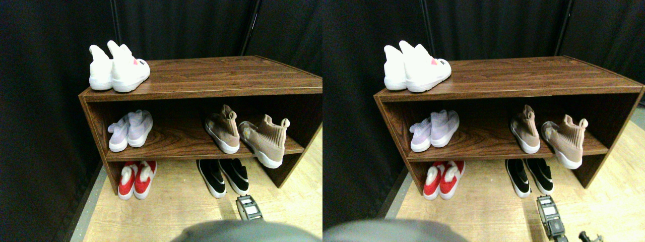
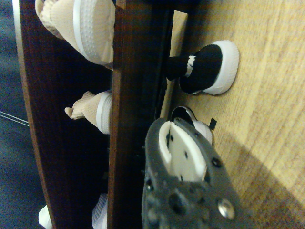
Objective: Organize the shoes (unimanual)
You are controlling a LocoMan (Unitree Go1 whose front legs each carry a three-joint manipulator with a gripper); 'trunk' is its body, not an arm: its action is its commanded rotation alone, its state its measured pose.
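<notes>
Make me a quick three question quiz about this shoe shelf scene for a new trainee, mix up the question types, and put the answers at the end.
1. True or false: the white shoes stand on top of the shelf unit.
2. Multiple choice: which pair sits on the floor nearest the robot's hand? A. red shoes B. black slip-ons C. lavender shoes
3. Fill in: one of the tan sock-shoes hangs partly over the front edge of the ____ shelf.

Key: 1 true; 2 B; 3 middle.
</notes>
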